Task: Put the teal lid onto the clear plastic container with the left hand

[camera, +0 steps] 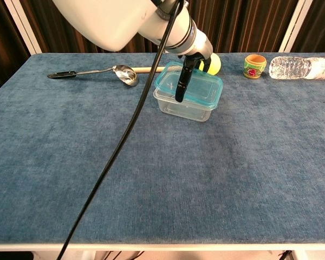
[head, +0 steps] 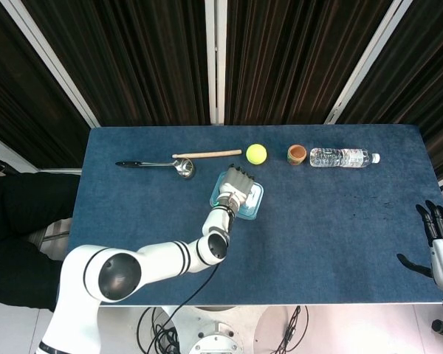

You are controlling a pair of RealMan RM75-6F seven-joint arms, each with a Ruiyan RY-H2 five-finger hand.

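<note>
The teal lid [camera: 204, 86] lies on top of the clear plastic container [camera: 188, 110] at the table's middle back, slightly askew, with its near-left side riding a little high. My left hand [head: 235, 189] lies over the lid [head: 256, 194], fingers reaching its far edge. In the chest view the left hand [camera: 186, 65] hangs above the box with a dark thumb against the lid's near side, so it holds the lid. My right hand [head: 437, 242] hovers off the table's right front corner, fingers spread, holding nothing.
Along the back edge lie a metal ladle [head: 179, 167], a wooden stick [head: 207, 154], a yellow tennis ball [head: 256, 153], a small orange cup [head: 297, 153] and a water bottle [head: 341, 157] on its side. A black cable [camera: 130, 135] hangs from my left arm across the chest view.
</note>
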